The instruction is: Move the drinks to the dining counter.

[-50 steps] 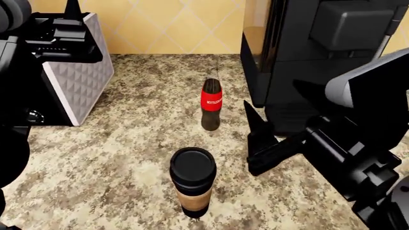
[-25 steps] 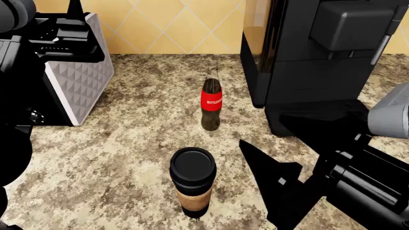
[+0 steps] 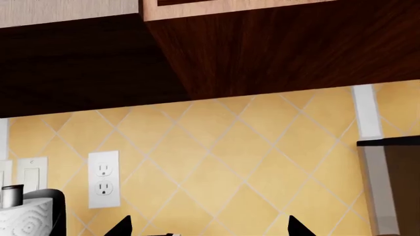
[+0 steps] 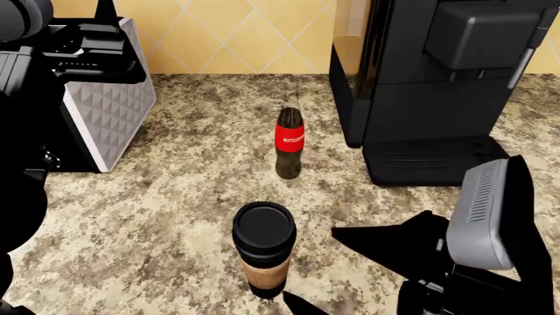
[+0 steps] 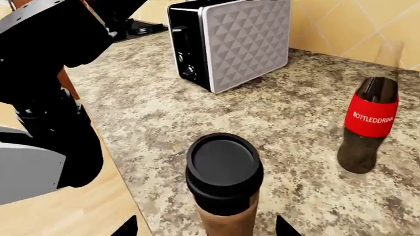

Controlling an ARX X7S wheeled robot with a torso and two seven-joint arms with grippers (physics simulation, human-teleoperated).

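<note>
The tan cork-sleeved cup (image 4: 264, 252) with its black lid stands upright near the front of the brown-speckled counter. The cola bottle (image 4: 289, 143) with its red label stands upright further back. In the right wrist view the cup (image 5: 225, 177) sits between the two fingertips (image 5: 126, 228) of my right gripper (image 5: 206, 231), which is open and clear of the cup's sides. The cola bottle (image 5: 369, 125) stands off to one side. My left gripper (image 3: 210, 230) is open and empty, raised toward the tiled wall. The dining counter is out of view.
A silver and black toaster (image 4: 105, 105) stands at the back left under my left arm. A black coffee machine (image 4: 437, 85) fills the back right. My right arm (image 4: 479, 220) hangs low at the front right. Beyond the counter edge lies wood floor (image 5: 72, 211).
My right arm has dropped and pulled back from beside the cola bottle to the front of the counter. Its gripper now faces the cup. The drinks and left arm have not moved.
</note>
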